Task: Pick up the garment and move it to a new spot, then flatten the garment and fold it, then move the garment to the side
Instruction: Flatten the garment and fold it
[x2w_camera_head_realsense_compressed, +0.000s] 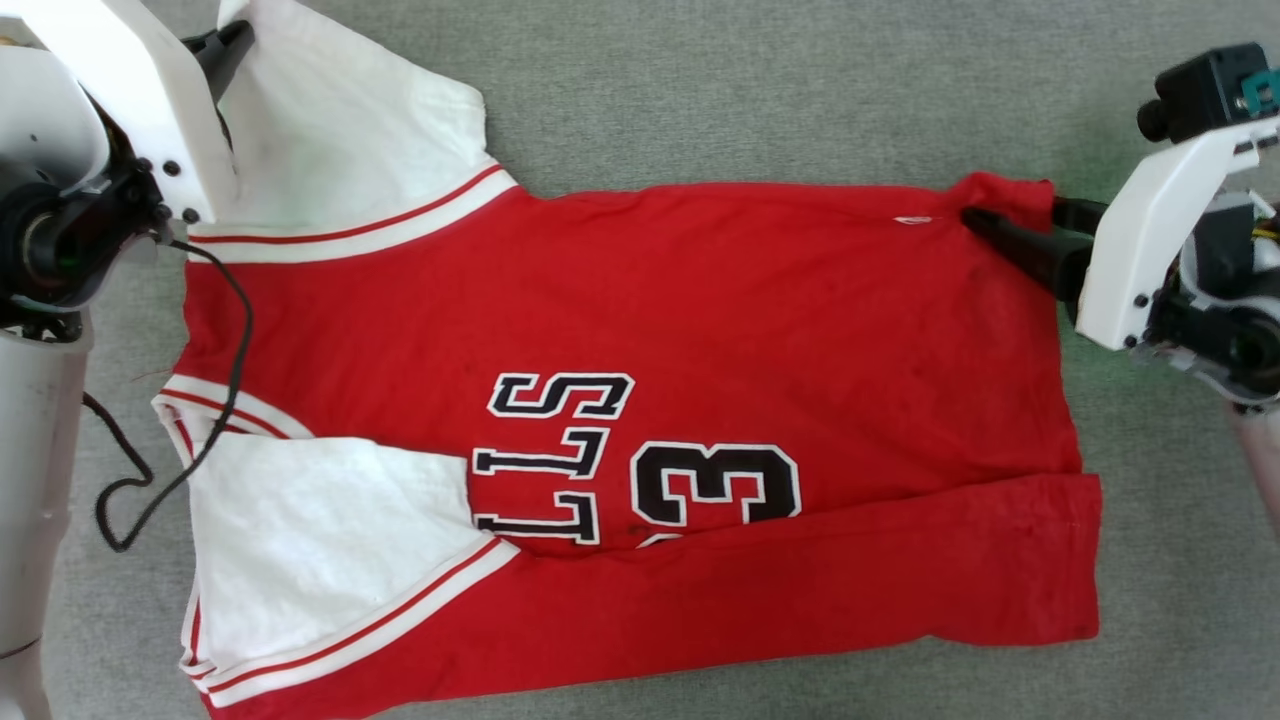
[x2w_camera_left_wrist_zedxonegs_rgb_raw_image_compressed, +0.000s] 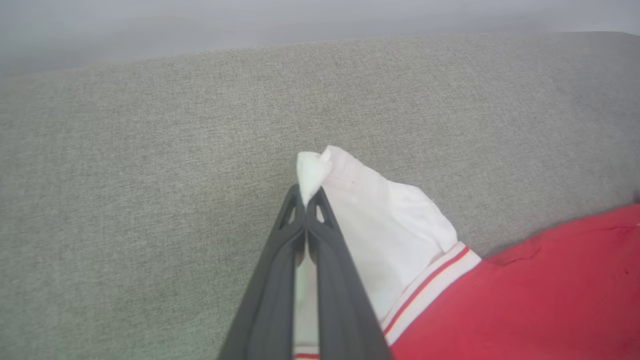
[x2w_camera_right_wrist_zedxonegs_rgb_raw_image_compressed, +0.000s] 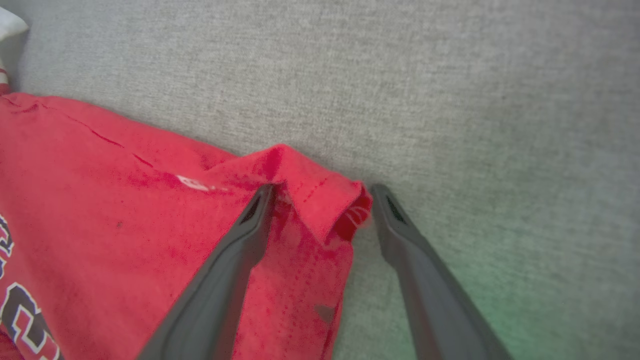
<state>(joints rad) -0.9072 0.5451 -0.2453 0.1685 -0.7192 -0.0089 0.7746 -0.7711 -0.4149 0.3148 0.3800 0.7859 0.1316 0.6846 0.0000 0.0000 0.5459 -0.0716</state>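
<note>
The garment (x2w_camera_head_realsense_compressed: 700, 300) lies spread on a grey cloth surface (x2w_camera_head_realsense_compressed: 750, 90), collar end to the left and hem to the right. Its near long edge is folded up over the body and hides the lower part of the black-and-white lettering (x2w_camera_head_realsense_compressed: 640, 460).

The left gripper (x2w_camera_left_wrist_zedxonegs_rgb_raw_image_compressed: 305, 197) is at the far left. Its fingers are pressed together on the tip of the far sleeve (x2w_camera_head_realsense_compressed: 340, 130), and a small white peak of fabric pokes out past the tips. The near sleeve (x2w_camera_head_realsense_compressed: 320, 540) lies flat.

The right gripper (x2w_camera_right_wrist_zedxonegs_rgb_raw_image_compressed: 322, 189) is at the far right hem corner with its jaws spread wide, holding nothing. One finger rests on the red cloth and the other on the grey surface just beside the curled-up corner, which sits between them and seems not to touch the outer finger. A small white label (x2w_camera_head_realsense_compressed: 912, 220) is near that corner.

A black cable (x2w_camera_head_realsense_compressed: 215, 400) hangs from the left arm, crosses the collar end of the shirt and loops onto the surface at the left. The left arm's white housing (x2w_camera_head_realsense_compressed: 130, 90) hides part of the far sleeve.
</note>
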